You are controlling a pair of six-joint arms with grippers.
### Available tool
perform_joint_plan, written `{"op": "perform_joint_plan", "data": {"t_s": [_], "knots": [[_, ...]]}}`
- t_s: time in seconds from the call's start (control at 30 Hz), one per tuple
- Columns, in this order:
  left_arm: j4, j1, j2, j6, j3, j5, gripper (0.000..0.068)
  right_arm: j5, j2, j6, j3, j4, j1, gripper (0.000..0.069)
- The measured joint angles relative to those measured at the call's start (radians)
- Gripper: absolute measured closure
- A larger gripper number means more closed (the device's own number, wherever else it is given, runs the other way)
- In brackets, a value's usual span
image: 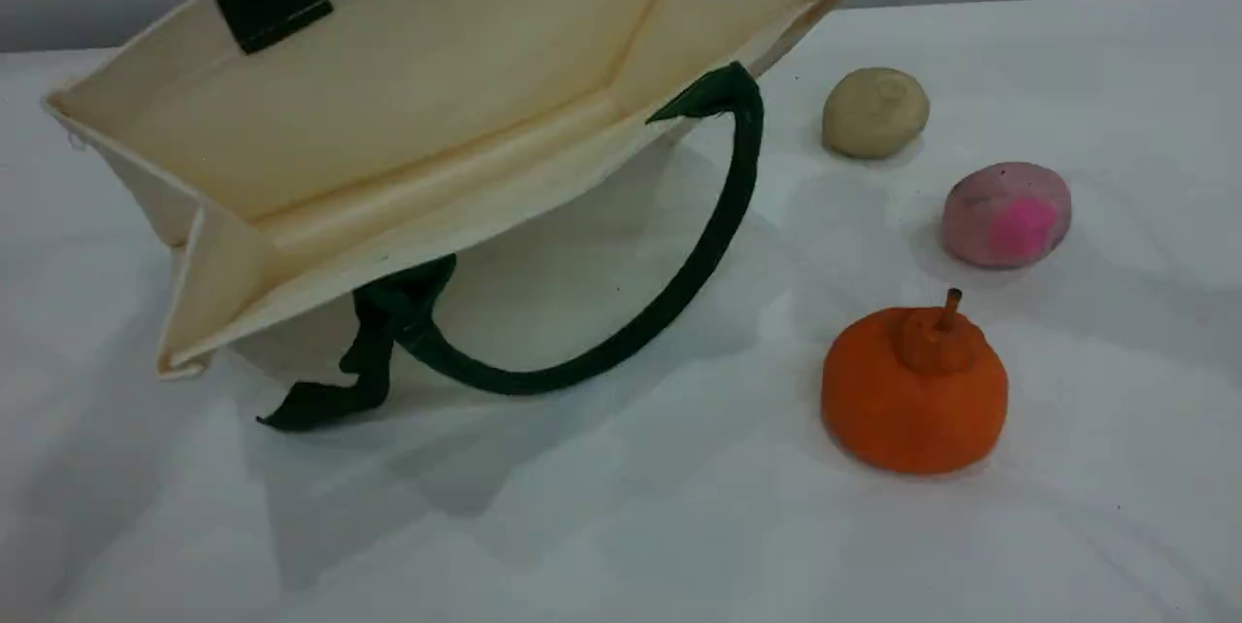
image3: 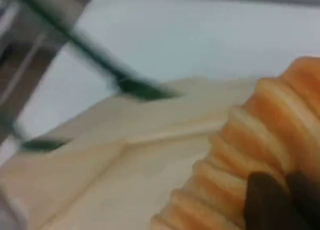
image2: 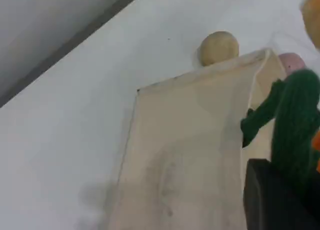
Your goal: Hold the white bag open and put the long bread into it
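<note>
The white bag (image: 388,99) is tipped up off the table with its open mouth toward the scene camera, and one dark green rope handle (image: 679,283) hangs down in front. Neither gripper shows in the scene view. In the left wrist view, my left gripper (image2: 280,190) is shut on the other green handle (image2: 295,125), with the bag's cream wall (image2: 190,155) below it. In the right wrist view, my right gripper (image3: 285,202) is shut on the long bread (image3: 250,155), a ridged golden-orange loaf held just over the bag's opening (image3: 125,165).
To the right of the bag on the white table lie a round beige bun (image: 875,112), a pink-purple lump (image: 1006,213) and an orange pumpkin-shaped item with a stem (image: 914,390). The table's far edge meets a grey wall behind the bag.
</note>
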Motion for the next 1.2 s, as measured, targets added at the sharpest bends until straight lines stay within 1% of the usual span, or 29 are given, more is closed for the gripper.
{"op": "perform_joint_plan", "data": {"t_s": [0.23, 0.33, 0.4, 0.57, 0.67, 0.77, 1.03, 1.2], "knots": [[0.003, 0.000, -0.001, 0.000, 0.000, 0.000, 0.0590, 0.106, 0.000, 0.037, 0.000, -0.087, 0.097, 0.0652], [0.005, 0.000, -0.001, 0.000, 0.000, 0.000, 0.0590, 0.095, 0.000, 0.042, 0.000, -0.082, 0.137, 0.0652], [0.004, 0.000, -0.001, -0.001, 0.000, 0.000, 0.0590, 0.077, 0.002, 0.042, 0.000, -0.078, 0.173, 0.0652], [0.001, 0.000, -0.001, -0.004, -0.001, 0.002, 0.0590, -0.046, 0.016, 0.041, 0.000, -0.061, 0.281, 0.0652], [0.001, 0.000, -0.003, -0.004, -0.001, 0.002, 0.0590, -0.106, 0.042, 0.041, 0.000, -0.050, 0.322, 0.0652], [0.001, 0.000, -0.010, -0.007, -0.001, 0.002, 0.0590, -0.124, 0.078, 0.036, 0.000, -0.018, 0.325, 0.0652], [-0.003, 0.000, -0.017, -0.008, -0.001, 0.002, 0.0590, -0.141, 0.183, -0.082, -0.001, 0.199, 0.324, 0.0652], [-0.026, 0.000, -0.017, -0.008, -0.001, 0.002, 0.0590, -0.186, 0.220, -0.124, -0.002, 0.301, 0.324, 0.0652]]}}
